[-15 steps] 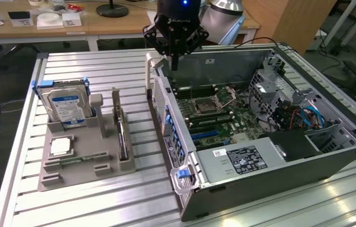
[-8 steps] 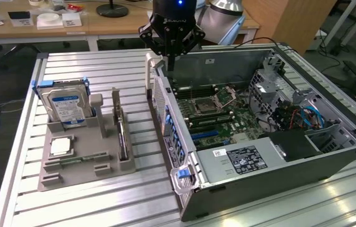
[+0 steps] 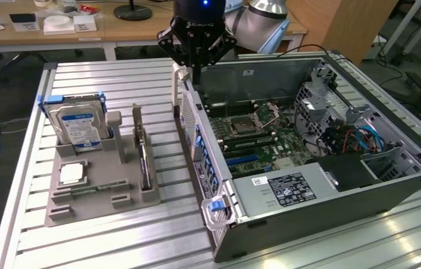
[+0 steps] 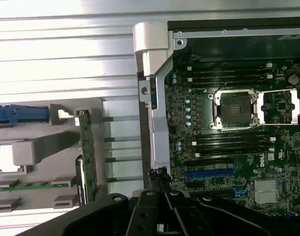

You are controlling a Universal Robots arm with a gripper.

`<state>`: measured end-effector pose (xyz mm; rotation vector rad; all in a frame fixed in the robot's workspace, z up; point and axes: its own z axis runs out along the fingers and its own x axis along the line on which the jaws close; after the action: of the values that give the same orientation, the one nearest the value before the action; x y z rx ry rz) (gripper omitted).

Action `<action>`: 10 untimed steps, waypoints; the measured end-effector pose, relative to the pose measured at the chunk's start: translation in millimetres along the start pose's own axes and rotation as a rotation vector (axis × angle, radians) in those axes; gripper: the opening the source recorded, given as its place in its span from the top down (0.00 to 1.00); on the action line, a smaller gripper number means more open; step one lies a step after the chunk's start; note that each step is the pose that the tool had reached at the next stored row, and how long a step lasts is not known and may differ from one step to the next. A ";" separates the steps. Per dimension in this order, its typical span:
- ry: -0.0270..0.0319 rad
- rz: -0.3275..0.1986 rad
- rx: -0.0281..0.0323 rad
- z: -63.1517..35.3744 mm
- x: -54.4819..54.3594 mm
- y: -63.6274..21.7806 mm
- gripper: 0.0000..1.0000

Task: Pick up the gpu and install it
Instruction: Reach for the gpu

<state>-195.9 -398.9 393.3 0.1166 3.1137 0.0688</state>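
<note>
Slatted metal table (image 3: 121,241) bears open computer case (image 3: 322,207) — hand (image 3: 193,75) closed, empty, above its edge — desks (image 3: 143,31) behind.

The brand name ROBOTIQ is printed in pale letters on the black housing above the claw (image 3: 195,66), toward the far side of the bench (image 3: 106,84). A blue-and-white label is carried by the hard drive (image 3: 80,126) at the exterior view's left. A black label and a white sticker are carried by the power supply (image 3: 289,190) nearer the front. Their print cannot be made out.
</note>
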 end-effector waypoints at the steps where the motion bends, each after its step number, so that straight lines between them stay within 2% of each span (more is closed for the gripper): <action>1: -0.0001 0.000 -0.0001 0.0 1.6 -0.1 0.89; 10: -0.0001 0.000 -0.0001 -0.4 14.4 -1.1 0.89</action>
<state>-210.3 -398.9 393.2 0.1165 3.1137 0.0689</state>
